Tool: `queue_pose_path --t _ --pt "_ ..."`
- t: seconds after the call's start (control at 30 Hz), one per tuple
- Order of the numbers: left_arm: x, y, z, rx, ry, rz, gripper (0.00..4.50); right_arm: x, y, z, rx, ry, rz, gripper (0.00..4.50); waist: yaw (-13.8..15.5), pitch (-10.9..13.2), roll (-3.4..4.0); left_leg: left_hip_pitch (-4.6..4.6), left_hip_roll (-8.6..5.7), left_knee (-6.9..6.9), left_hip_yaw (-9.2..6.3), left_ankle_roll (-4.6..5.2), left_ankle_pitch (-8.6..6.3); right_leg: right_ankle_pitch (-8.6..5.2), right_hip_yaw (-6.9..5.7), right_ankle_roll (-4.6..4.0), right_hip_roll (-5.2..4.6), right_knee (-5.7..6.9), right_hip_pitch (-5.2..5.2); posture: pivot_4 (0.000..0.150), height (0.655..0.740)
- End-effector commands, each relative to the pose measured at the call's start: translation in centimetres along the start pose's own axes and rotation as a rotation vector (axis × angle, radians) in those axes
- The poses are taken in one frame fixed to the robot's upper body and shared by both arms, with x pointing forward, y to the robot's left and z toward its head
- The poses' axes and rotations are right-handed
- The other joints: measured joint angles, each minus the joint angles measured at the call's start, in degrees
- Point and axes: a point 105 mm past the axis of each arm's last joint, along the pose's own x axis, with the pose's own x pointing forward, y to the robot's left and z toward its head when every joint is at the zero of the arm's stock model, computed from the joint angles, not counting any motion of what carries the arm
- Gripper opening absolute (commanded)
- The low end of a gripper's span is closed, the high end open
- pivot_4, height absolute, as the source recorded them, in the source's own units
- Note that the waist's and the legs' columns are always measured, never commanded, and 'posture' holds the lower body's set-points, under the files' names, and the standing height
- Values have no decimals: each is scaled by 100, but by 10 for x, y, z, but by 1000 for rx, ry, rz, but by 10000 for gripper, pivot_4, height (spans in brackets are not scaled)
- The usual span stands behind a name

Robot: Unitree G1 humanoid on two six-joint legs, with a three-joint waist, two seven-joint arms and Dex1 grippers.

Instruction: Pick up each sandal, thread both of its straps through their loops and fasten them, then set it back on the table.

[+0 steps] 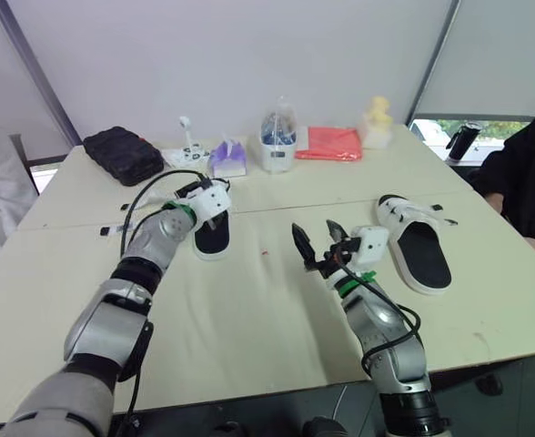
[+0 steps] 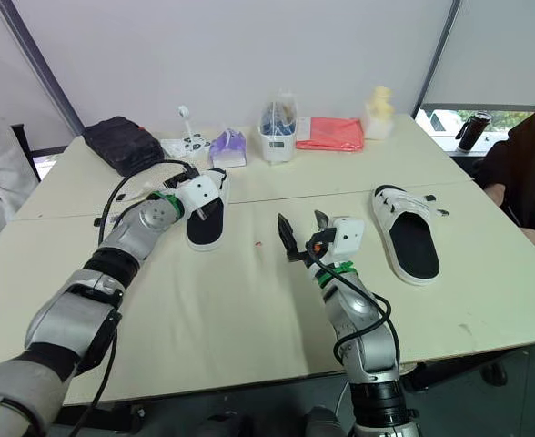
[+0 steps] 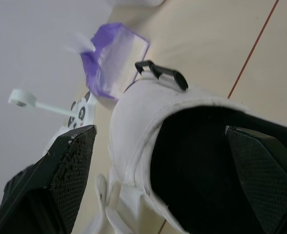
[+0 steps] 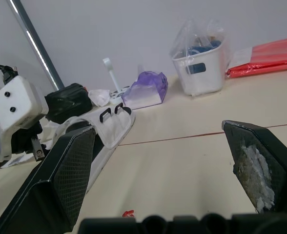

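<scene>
A white sandal with a black insole [image 1: 213,235] lies flat on the table [image 1: 249,309], left of centre. My left gripper [image 3: 158,131] is open and straddles its upper. One finger [image 3: 60,180] is outside the white strap with its black loops, and the other finger [image 3: 265,165] is over the insole. The second white sandal [image 1: 415,242] lies at the right, straps loose, and nothing touches it. My right gripper [image 1: 317,238] hovers open above the table's middle, between the two sandals, with nothing in it. In the right wrist view, that gripper [image 4: 158,126] faces the left sandal [image 4: 109,124].
Along the far edge stand a black pouch [image 1: 122,153], a purple tissue pack [image 1: 228,159], a white tub with a plastic bag [image 1: 278,141], a red packet [image 1: 329,143] and a yellow figure [image 1: 377,118]. A person in black [image 1: 531,173] sits at the right edge.
</scene>
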Motion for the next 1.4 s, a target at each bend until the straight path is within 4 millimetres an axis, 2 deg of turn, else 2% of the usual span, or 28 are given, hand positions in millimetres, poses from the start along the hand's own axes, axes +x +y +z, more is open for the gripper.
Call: queue_pose_path --t 0.03,0.33,0.37,0.43,0.67,0.87,0.97,1.07,1.23,1.4 --pt "5 10 10 36 -1 56 43873 4 6 15 -20 -60 21 45000 9 0 -1 0 0 1 0 0 0 0 0 0 0 0 1 1500 7400" --pt "17 12 11 95 71 160 43873 6 7 15 -25 -66 8 45000 0 -2 -4 0 -2 3 1 0 0 0 -1 0 -1 2 2 1500 7400" --pt "17 13 11 108 78 166 41639 5 8 15 -24 -66 6 45000 -10 -2 -4 1 -2 2 2 0 0 0 -1 0 -1 2 2 1500 7400" --pt "17 13 10 109 94 171 36370 4 8 14 -26 -66 -1 45000 -14 -2 -4 1 -2 2 3 0 0 0 -1 0 -1 2 2 1500 7400" --pt "17 9 4 132 115 157 539 2 5 14 -22 -68 -18 45000 1 -2 -5 1 -2 4 3 0 0 0 -1 0 -1 4 1 1500 7400" --pt "15 15 11 235 49 161 539 3 5 13 -20 -63 -19 45000 -5 -2 -5 1 -2 4 3 0 0 0 -1 0 -1 6 1 1500 7400" --pt "12 19 32 335 -106 159 539 0 2 14 -18 -61 -19 45000 -2 -2 -6 1 -2 4 4 -1 1 0 -1 0 -1 7 0 1500 7400" --pt "-1 13 56 497 -329 98 539 -10 -6 19 11 -54 2 45000 21 -1 -8 0 -2 2 3 -1 1 0 -1 0 -3 6 -2 1500 7400" --pt "-40 -14 79 631 -703 -78 539 -34 -20 30 20 9 104 45000 25 -1 -8 -2 -5 1 9 3 -2 0 0 0 -10 -1 0 1500 7400" --pt "-95 -55 76 725 -1030 -276 539 -63 -38 52 56 99 223 45000 4 -1 -8 0 0 1 18 17 -10 0 4 0 -9 -2 0 1500 7400"
